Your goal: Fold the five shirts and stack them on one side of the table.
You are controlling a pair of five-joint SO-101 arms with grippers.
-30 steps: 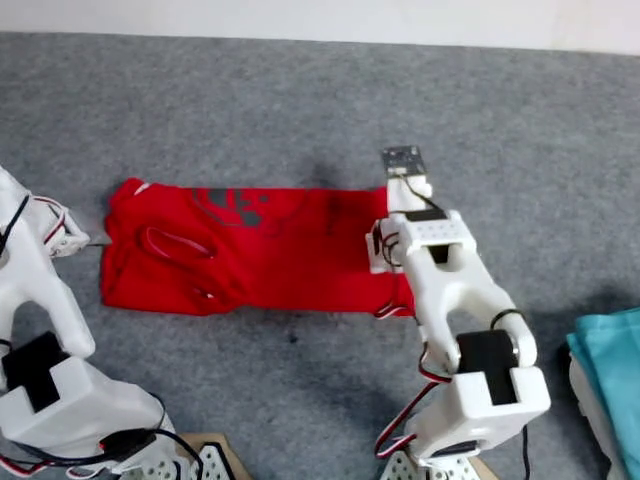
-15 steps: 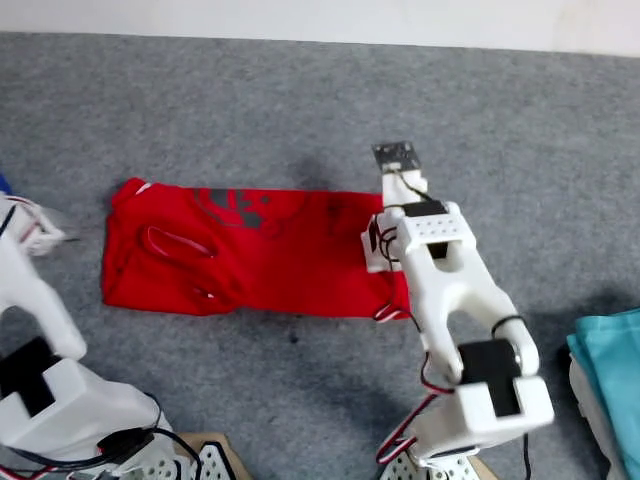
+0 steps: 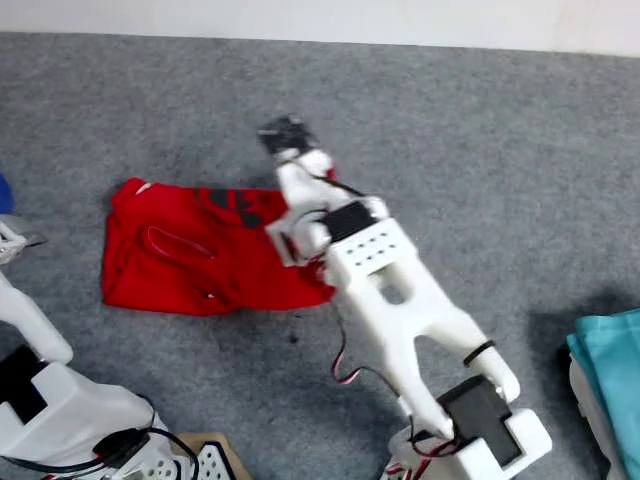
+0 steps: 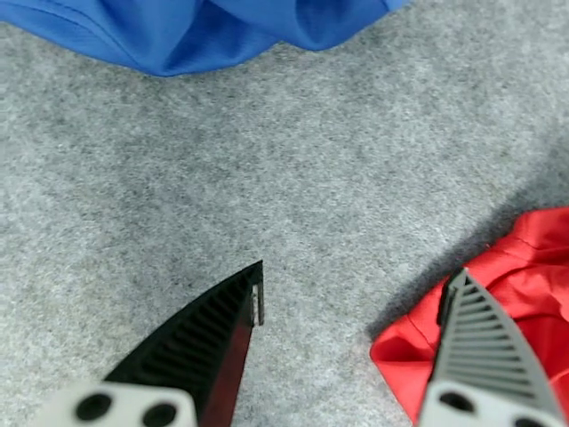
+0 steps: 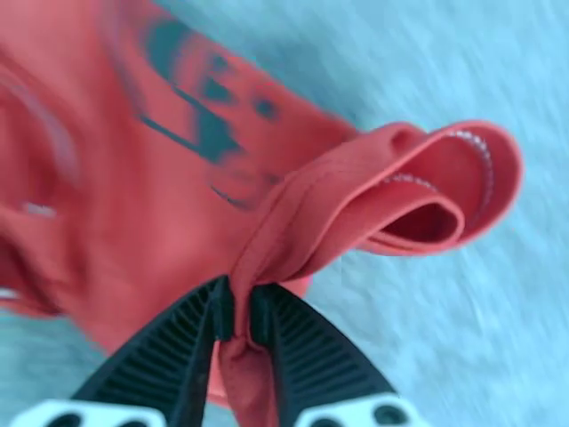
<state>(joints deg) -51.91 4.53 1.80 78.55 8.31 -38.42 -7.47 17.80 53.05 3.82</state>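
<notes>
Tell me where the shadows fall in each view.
High view: a dark shadow lies on the table just beside the teal shirt. Left wrist view: a soft shadow runs along the red shirt edge, near the open left gripper. Right wrist view: the shirt's lifted fold is darker inside, beyond the right gripper that pinches it.

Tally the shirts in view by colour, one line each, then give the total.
Red shirt: 1
Blue shirt: 1
Teal shirt: 1
Total: 3
A pale edge beside the teal one is too cut off to count.
</notes>
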